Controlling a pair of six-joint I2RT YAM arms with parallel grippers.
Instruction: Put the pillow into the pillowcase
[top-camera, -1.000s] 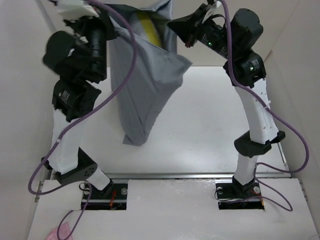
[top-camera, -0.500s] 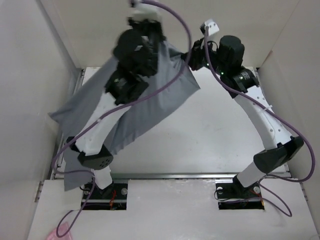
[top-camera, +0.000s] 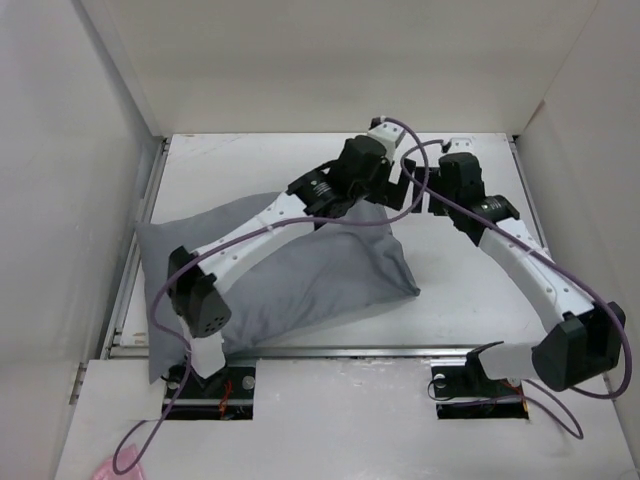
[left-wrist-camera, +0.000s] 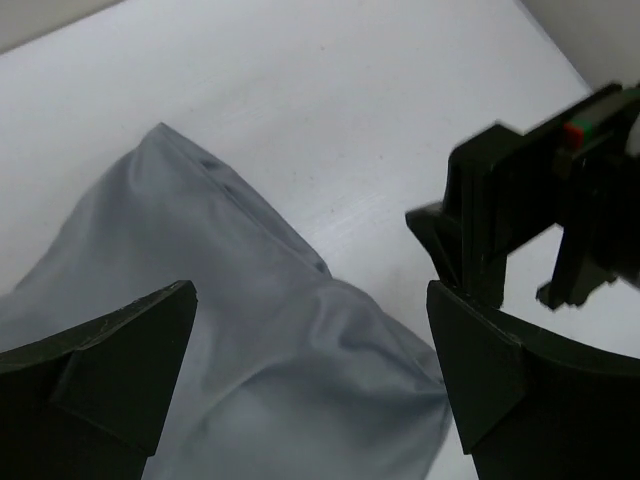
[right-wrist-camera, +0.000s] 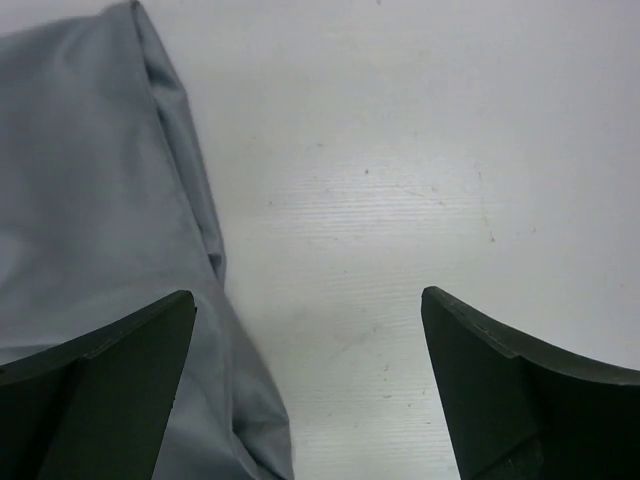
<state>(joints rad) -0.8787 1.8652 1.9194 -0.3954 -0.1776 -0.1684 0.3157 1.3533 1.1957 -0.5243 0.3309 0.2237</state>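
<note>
- On table (top-camera: 470, 280), left half: counted one pillowcase (top-camera: 300, 270), grey and wrinkled, lying flat and bulging, near-left corner lapping over the table's near edge.
- Could not see pillow in any of three views; hidden.
- Counted two arms and two grippers, both at far-right corner of pillowcase.
- Found left gripper (top-camera: 385, 190) just above that corner, fingers spread wide, gripping nothing. Checked from wrist: grey cloth of pillowcase below and between the fingers.
- Found right gripper (top-camera: 415, 195) just to right of pillowcase, likewise released and empty. Checked from wrist: pillowcase edge beneath one finger, bare table beneath the other.
- Counted one pink item (top-camera: 105, 468) well nearer than pillowcase's near-left corner; too small to identify.
- Compared against one second ago: then hanging in the air, pinched at top by both grippers, yellow edge showing in the mouth. Now down on table, let go by both, no yellow showing.
</note>
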